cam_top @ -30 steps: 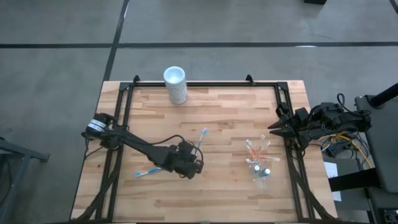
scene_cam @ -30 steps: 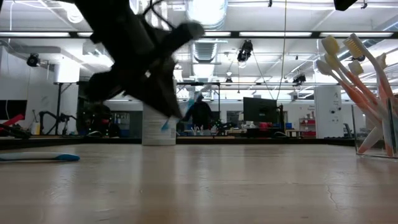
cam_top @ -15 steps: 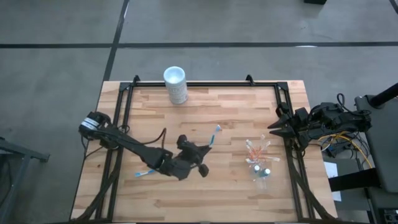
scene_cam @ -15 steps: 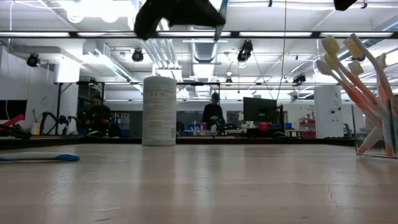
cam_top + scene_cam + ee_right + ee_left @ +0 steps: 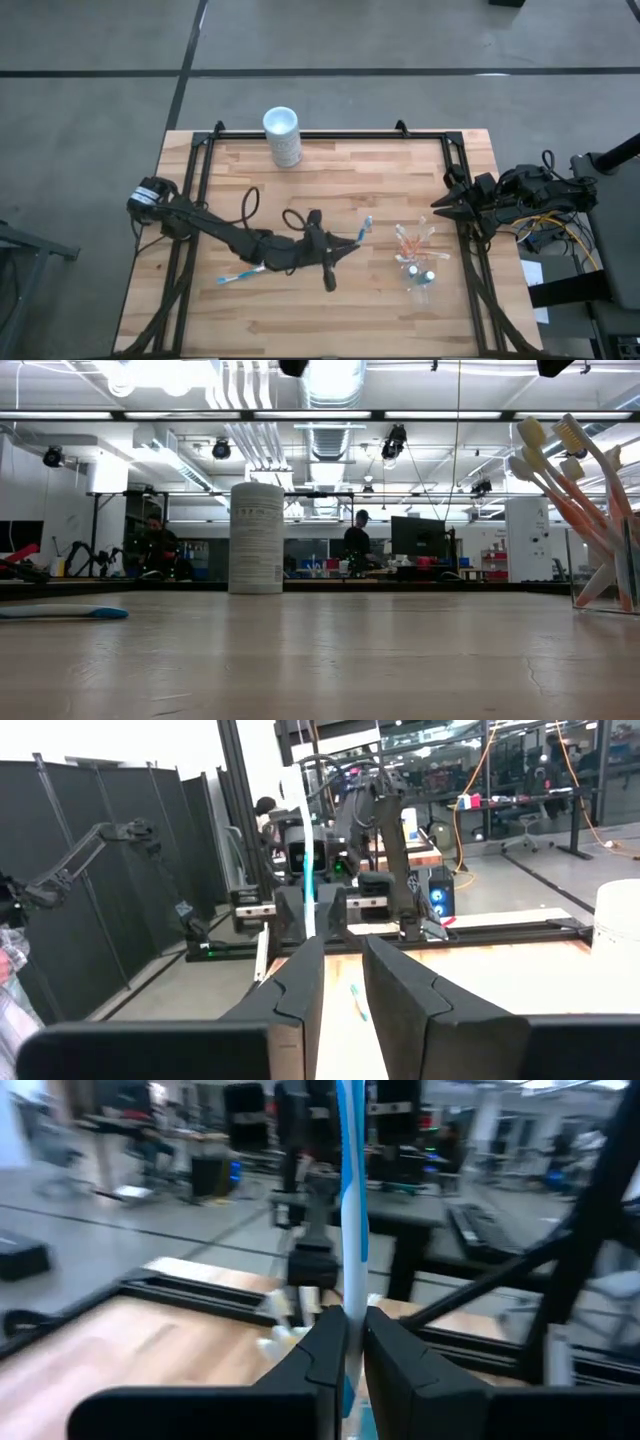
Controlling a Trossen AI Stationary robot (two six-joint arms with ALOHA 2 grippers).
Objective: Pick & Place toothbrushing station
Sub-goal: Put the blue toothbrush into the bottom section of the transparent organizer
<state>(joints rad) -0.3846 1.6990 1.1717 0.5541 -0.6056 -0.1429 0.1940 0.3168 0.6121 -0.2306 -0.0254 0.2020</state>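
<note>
My left gripper (image 5: 338,248) hovers over the middle of the table, shut on a blue-and-white toothbrush (image 5: 360,231). The brush points up. The clear cup (image 5: 419,272) stands at the right with several orange-and-white toothbrushes (image 5: 411,240) leaning in it. A second blue-and-white toothbrush (image 5: 240,275) lies flat on the wood at the left. My right gripper (image 5: 436,204) waits at the table's right edge, raised and level. Its fingers (image 5: 300,990) stand a little apart with nothing between them. My left gripper pinches the toothbrush's handle (image 5: 352,1295) between its two fingers (image 5: 320,1350). It comes in level from the table's left. The brush sticks up from the fingertips and is lifted clear of the table.
A tall opaque white cup (image 5: 282,135) stands at the far edge, left of the middle. A black frame (image 5: 330,134) runs along the table's far and side edges. Bare wood lies between my left gripper and the near edge.
My left gripper has risen and gone toward the table's right, nearer the clear cup. It has tipped from pointing downward to level and has rolled. The blue-and-white toothbrush has travelled with it, clear of the table, and has left the low view.
</note>
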